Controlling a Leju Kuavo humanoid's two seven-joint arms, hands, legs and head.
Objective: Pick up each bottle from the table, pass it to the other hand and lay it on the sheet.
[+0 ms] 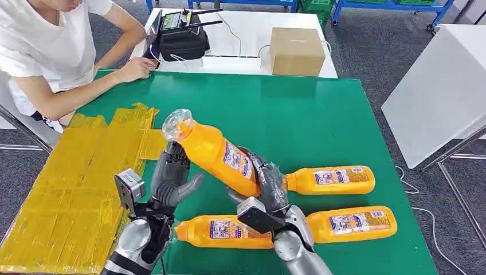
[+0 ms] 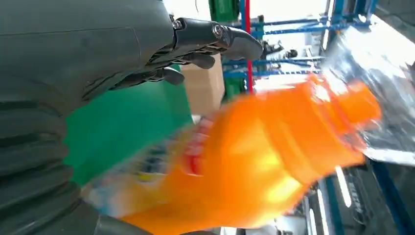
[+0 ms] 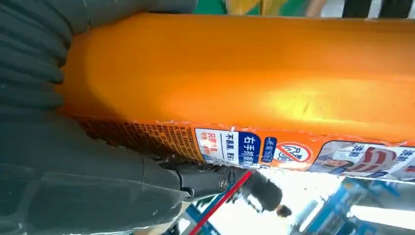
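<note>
Right now I have the bottle [image 1: 213, 153] clasped by its base in my right hand [image 1: 267, 184], its long axis slanting up and left so the neck lies just beside my left hand [image 1: 172, 177], spread and holding nothing.

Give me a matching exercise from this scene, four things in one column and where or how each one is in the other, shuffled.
1. raised bottle
2. cardboard box
3. yellow sheet
4. left hand

A. on the white table
B. open beside the raised bottle's neck
C. gripped by the right hand
D. covering the green table's left side

Pairs: 1-C, 2-A, 3-D, 4-B
</note>
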